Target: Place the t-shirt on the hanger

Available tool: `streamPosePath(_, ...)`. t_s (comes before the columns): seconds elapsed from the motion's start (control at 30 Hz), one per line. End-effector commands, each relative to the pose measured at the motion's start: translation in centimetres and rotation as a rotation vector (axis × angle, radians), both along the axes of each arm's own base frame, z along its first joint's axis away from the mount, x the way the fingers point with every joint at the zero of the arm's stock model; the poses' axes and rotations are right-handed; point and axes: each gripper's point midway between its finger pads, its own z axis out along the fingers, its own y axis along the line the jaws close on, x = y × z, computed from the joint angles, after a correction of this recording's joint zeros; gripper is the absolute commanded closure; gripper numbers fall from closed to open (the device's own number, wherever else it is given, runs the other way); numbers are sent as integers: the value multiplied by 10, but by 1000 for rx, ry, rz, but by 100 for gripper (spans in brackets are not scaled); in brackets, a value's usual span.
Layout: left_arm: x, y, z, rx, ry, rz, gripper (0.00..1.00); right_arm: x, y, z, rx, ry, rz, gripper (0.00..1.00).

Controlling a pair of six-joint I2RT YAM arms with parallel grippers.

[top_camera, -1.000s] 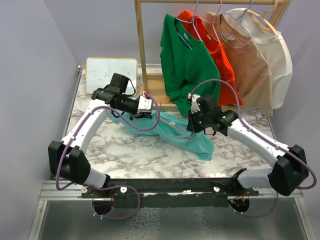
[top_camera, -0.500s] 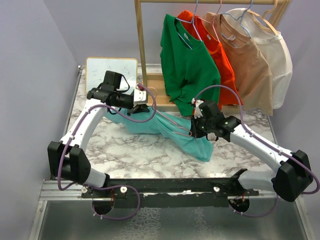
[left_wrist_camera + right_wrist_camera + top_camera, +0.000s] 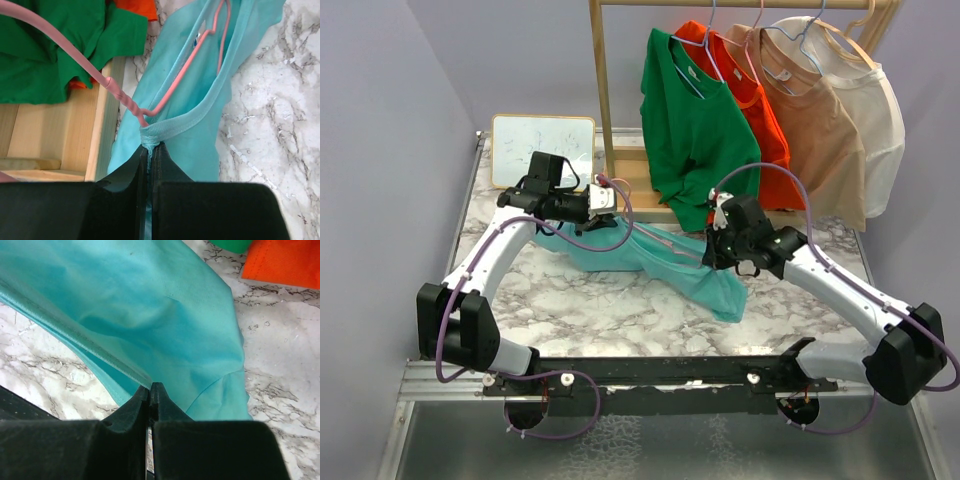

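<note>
The teal t-shirt (image 3: 655,258) hangs stretched between my two grippers just above the marble table. My left gripper (image 3: 609,206) is shut on its neck band, seen bunched between the jaws in the left wrist view (image 3: 150,145). The pink wire hanger (image 3: 186,80) lies inside the neck opening. Its twisted stem and hook (image 3: 75,54) run up to the left past the collar. My right gripper (image 3: 712,257) is shut on the far side of the shirt's neck opening. The cloth (image 3: 150,305) spreads away from that grip.
A wooden rack (image 3: 603,90) stands at the back with a dark green shirt (image 3: 695,130), an orange-red shirt (image 3: 760,120), and tan and cream shirts on blue, pink and wooden hangers. Its wooden base (image 3: 55,135) is close to my left gripper. A small whiteboard (image 3: 535,145) leans at the back left.
My left gripper has moved slightly back with the collar. My right gripper has shifted a little to the right. The shirt is pulled more taut between them.
</note>
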Motion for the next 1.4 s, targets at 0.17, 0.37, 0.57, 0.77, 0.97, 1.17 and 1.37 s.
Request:
streamPosePath(0.17,21,6,16,-18,-107,89,100,7,-8,30,-14,-48,-24,99)
streamPosePath(0.37,15,-6,33,-93,-66,43,100,24,14,57,9,-69,72,99)
streamPosePath(0.57,11,-14,46,-151,-37,29,100,42,27,78,21,-114,104,99)
streamPosePath(0.77,0,-21,54,-201,-8,-12,100,52,42,82,51,-120,139,99)
streamPosePath(0.97,-13,-23,57,-222,30,-59,100,58,55,98,91,-154,184,99)
streamPosePath(1.17,-16,-27,59,-251,46,-76,100,59,65,117,144,-189,225,99)
streamPosePath(1.37,-37,-26,59,-253,82,-159,100,55,67,124,159,-211,257,99)
